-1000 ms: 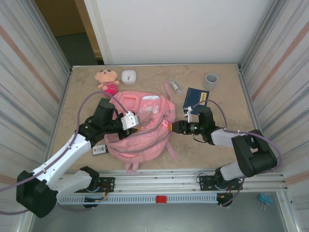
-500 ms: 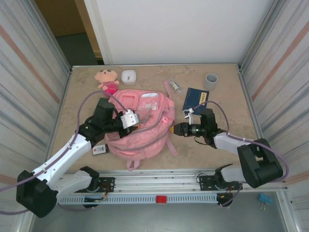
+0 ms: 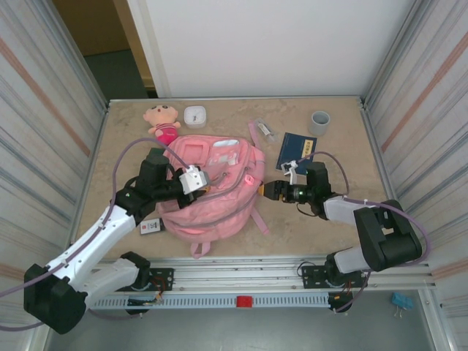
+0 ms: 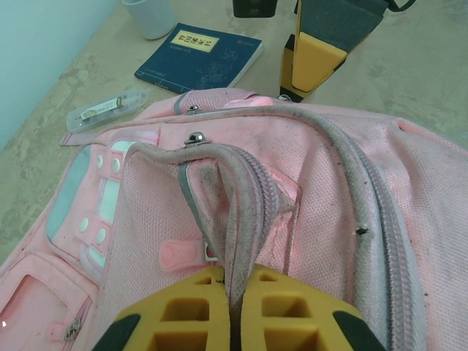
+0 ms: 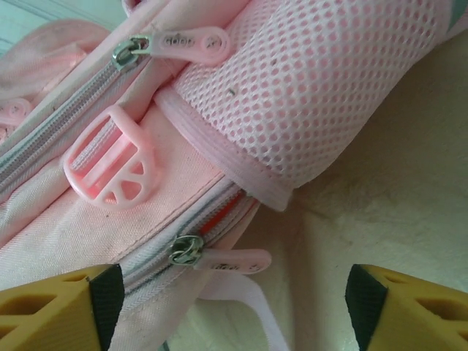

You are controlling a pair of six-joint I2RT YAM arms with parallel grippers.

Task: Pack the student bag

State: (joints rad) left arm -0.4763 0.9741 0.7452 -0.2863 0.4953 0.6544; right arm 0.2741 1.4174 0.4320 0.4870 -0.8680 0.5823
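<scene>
Between the yellow fingers of my left hand (image 4: 232,311), which is closed tight, sits the grey-pink zipped edge (image 4: 238,197) of the student bag (image 3: 219,201). The pinch is on the shell, not on webbing. My right hand (image 5: 234,296) stands open, jaws wide apart, with nothing held. The lower zipper pull (image 5: 232,260) lies just ahead of it, roughly centred between the fingers. Above that pull are a pink buckle (image 5: 110,167) and a mesh side pocket (image 5: 322,95). The bag lies flat on the tabletop (image 3: 336,227), front pockets up, between the two arms. A blue book (image 3: 296,150) lies near its far right corner.

Handling judgement: the fabric is soft and slack, so I expect the bag to be light and to fold or drag rather than lift as one piece. Rigid grip points are few. Recommended holds:

1. Zipped edge, for anchoring the bag.
2. Zipper pull, for opening the compartment. It is small and flat, so a shallow grasp may slip off.
</scene>
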